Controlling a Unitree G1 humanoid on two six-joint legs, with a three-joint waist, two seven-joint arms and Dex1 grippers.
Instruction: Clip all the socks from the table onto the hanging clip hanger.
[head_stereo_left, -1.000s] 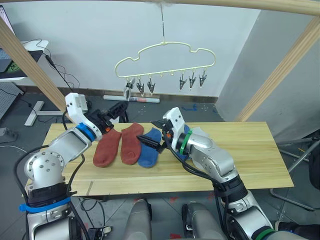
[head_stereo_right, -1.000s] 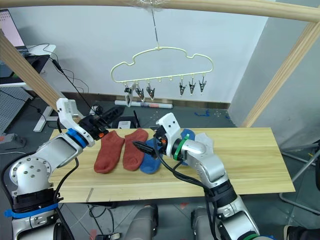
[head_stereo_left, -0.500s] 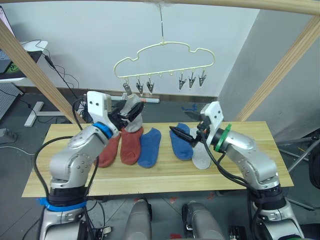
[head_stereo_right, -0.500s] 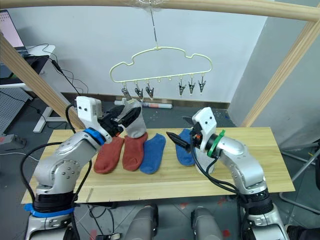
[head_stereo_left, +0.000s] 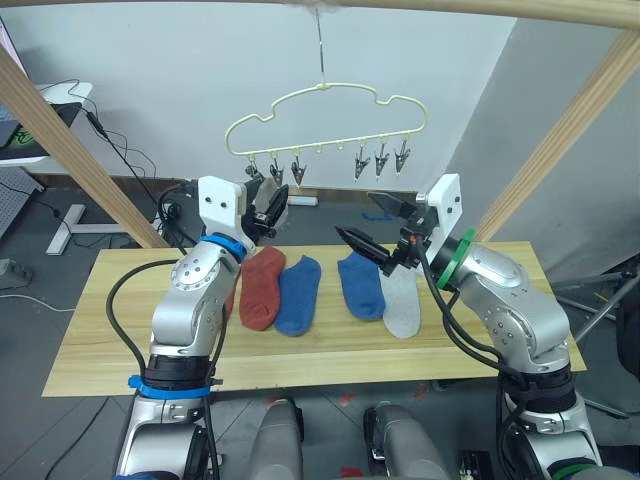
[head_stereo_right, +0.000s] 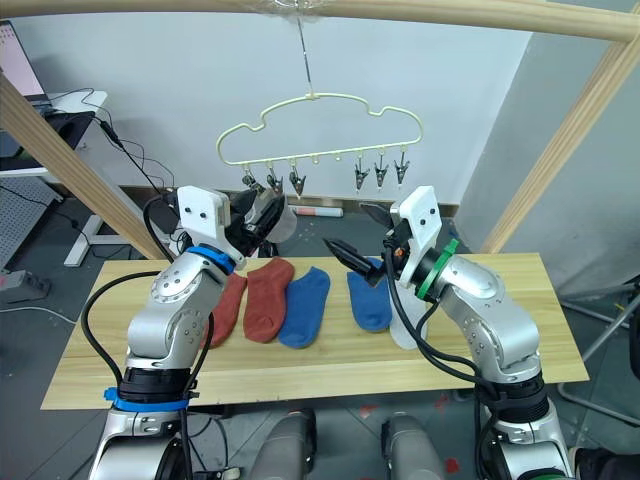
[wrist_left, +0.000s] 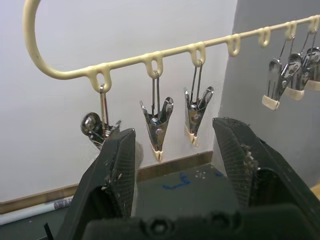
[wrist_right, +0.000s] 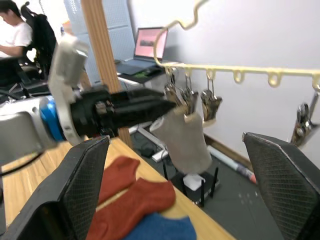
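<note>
Socks lie in a row on the bench (head_stereo_left: 480, 340), long axes running roughly front to back, toes toward the robot: one rust-red sock (head_stereo_left: 262, 288) fully seen, a second rust-red sock (head_stereo_right: 232, 300) largely hidden behind the left forearm, a blue sock (head_stereo_left: 298, 294), a second blue sock (head_stereo_left: 360, 286) and a light grey sock (head_stereo_left: 402, 305) at the right end of the row, its upper part covered by the right arm. The fabric looks soft and matte; each sock is short with a rounded toe.

A sixth sock, the hanging grey sock (wrist_right: 186, 140), hangs long axis vertical at the left end of the clip hanger (head_stereo_left: 330, 95), cuff up at the clips. In the head views it is mostly hidden by the left gripper (head_stereo_left: 270, 205). Whether a clip has closed on it cannot be told.

The clip hanger is thin pale-yellow wire with a cloud-shaped outline, hung by its hook from a round wooden pole (head_stereo_left: 450, 8); its bar runs left to right and carries small metal clips (wrist_left: 158, 125) pointing down.

The left gripper is raised at the left-hand clips, its jaws spread, black and textured, with nothing between them in the left wrist view. The right gripper (head_stereo_left: 375, 228) is raised above the blue and grey socks, jaws wide apart and empty, pointing toward the left gripper.

A person (wrist_right: 15, 35) sits in the background, cut off at the frame edge.
</note>
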